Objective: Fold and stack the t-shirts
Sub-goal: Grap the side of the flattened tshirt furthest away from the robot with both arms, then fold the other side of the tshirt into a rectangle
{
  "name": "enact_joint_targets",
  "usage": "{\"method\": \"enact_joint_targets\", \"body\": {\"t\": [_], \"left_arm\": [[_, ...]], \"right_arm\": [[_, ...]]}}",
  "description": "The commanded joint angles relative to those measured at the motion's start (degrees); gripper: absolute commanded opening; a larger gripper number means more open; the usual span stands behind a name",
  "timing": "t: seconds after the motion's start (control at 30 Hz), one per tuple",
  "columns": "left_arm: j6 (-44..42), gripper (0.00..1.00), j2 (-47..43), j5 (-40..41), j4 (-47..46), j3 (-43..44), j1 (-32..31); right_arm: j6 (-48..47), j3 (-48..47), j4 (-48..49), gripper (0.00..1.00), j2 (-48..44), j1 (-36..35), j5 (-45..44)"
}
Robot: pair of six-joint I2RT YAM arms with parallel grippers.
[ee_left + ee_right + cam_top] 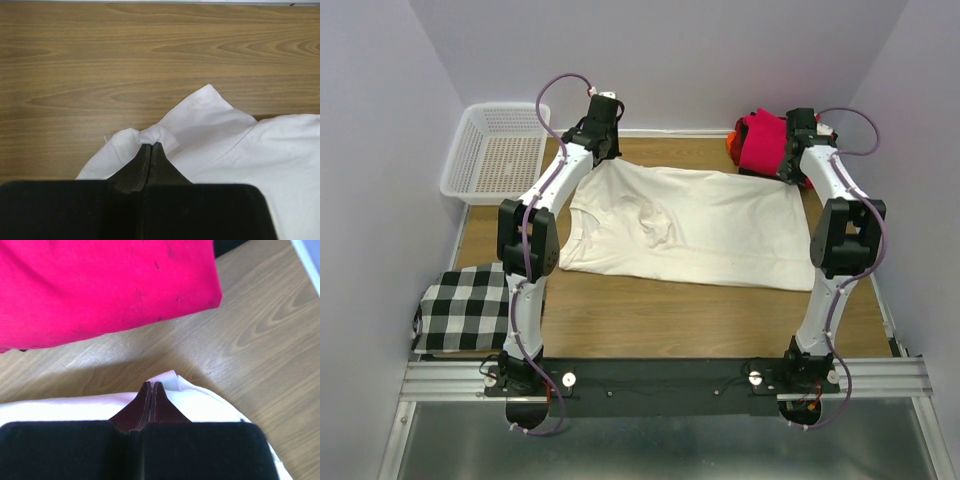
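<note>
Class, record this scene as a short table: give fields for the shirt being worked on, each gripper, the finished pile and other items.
Shirt in work: cream t-shirt, spread flat on the table, unfolded
Left gripper: shut on its far left corner, fabric bunched
Right gripper: shut on its far right corner
Pile: magenta-red shirt, folded, far right corner
Other: white basket far left; checked cloth near left

Overhead camera looks down from behind on the whole table [650,320]; wrist cameras sit close over far corners of the cream shirt [700,225].
</note>
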State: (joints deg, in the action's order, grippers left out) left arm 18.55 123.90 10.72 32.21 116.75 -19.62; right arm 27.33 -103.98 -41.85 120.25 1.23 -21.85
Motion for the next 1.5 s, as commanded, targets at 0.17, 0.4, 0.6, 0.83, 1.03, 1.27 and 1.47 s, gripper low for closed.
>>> {"method": "enact_joint_targets", "body": {"t": [0.17,0.4,0.6,0.83,1.03,1.27,1.47], "left_arm": [[0.2,0.0,-2.7,4.1,-1.6,-1.3,0.8],[1.6,0.0,-5.6,4.7,-0.6,-9.8,0.8],[4.3,0.0,-11.1,4.5,-0.9,-21.1,0.8],[5.7,0.0,-14.5,1.3,-0.1,-28.0,0.8],[6.9,0.39,-13.4,-1.1,1.6,-31.9,0.8],[6.7,0.92,-13.2,-0.6,1.7,-29.7,0.8],[5.0,0.93,-7.0,0.4,1.2,-17.8,0.8]], "right_arm": [[-0.7,1.5,-1.0,0.01,-6.9,0.0,-1.4],[1.0,12.8,-1.0,0.01,-13.1,0.0,0.1],[2.9,22.1,-1.0,0.01,-18.0,0.0,2.3],[3.5,30.3,-1.2,0.01,-21.9,0.0,5.8],[4.2,33.9,-2.3,0.01,-21.5,0.0,7.9],[4.3,33.8,-3.9,0.01,-20.8,0.0,6.5],[4.7,34.1,-3.8,0.01,-20.1,0.0,6.5]]}}
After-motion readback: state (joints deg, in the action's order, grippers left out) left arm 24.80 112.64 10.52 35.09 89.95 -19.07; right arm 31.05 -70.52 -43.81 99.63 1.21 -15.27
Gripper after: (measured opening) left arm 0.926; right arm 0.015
